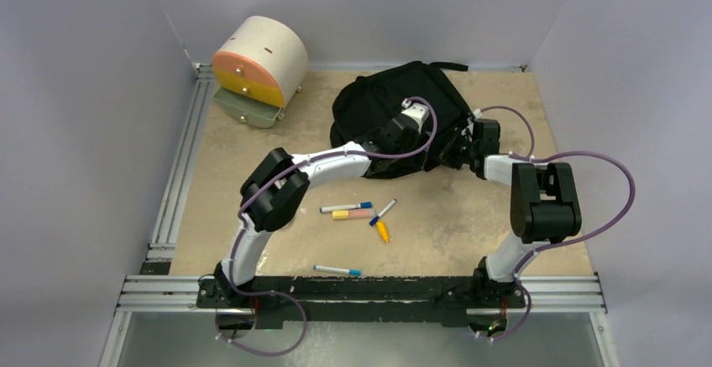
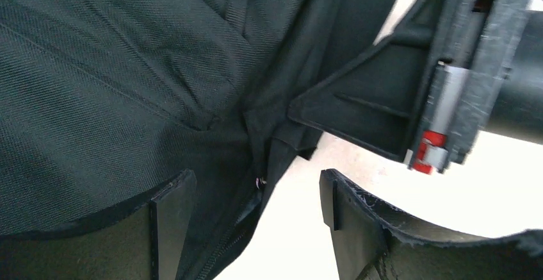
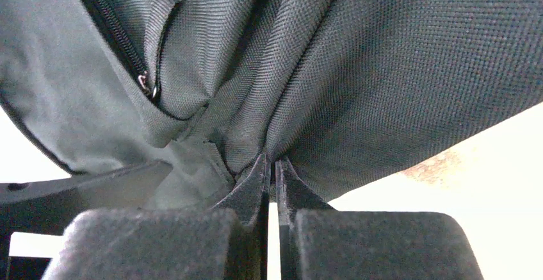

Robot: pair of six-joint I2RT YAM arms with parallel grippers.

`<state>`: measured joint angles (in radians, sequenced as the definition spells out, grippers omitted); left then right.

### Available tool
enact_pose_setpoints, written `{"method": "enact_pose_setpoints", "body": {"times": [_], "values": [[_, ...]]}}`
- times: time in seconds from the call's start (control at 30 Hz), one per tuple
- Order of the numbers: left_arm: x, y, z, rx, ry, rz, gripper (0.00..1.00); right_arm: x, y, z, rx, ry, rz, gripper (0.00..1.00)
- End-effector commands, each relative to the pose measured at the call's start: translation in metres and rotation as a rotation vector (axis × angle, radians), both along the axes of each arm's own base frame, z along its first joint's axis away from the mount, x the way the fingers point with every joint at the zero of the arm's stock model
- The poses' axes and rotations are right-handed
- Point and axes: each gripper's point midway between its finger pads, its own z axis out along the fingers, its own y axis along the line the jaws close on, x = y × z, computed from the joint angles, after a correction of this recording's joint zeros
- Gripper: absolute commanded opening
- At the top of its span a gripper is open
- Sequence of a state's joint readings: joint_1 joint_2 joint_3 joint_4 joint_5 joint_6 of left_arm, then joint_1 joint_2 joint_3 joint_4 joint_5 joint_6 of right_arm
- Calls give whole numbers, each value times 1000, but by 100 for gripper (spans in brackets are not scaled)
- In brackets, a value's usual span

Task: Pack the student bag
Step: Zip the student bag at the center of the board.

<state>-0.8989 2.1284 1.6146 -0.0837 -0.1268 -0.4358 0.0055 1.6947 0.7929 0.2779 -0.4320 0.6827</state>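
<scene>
The black student bag lies at the back middle of the table. My right gripper is shut on a fold of the bag's fabric at its right front edge; a zipper with a pull runs to the left of the pinch. My left gripper is open at the bag's front edge, its jaws wide apart around a zipper seam without touching it. The right gripper's black body shows close by in the left wrist view.
A cream-and-orange cylindrical drawer box stands at the back left with its drawer open. Several markers and a yellow one lie in the middle of the table; another marker lies near the front rail.
</scene>
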Motion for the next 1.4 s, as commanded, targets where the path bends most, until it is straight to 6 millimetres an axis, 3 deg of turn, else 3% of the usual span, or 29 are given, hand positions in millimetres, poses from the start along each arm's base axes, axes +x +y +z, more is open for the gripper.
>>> {"method": "enact_pose_setpoints", "body": {"times": [0.0,0.2,0.67,0.83,1.03,1.37], "values": [[19,0,13,4,-46,92,70,-13,22,19,91,-30,94,0],[21,8,4,25,-28,143,64,-17,22,21,88,-33,102,0],[13,-7,-9,-10,48,108,48,-21,22,17,82,-28,105,0],[11,-6,-14,6,54,94,28,-21,22,15,79,-26,107,0],[12,1,-5,17,31,103,1,-23,21,10,73,-14,106,0],[5,32,14,56,-28,146,0,-19,5,13,42,-23,-40,0]]}}
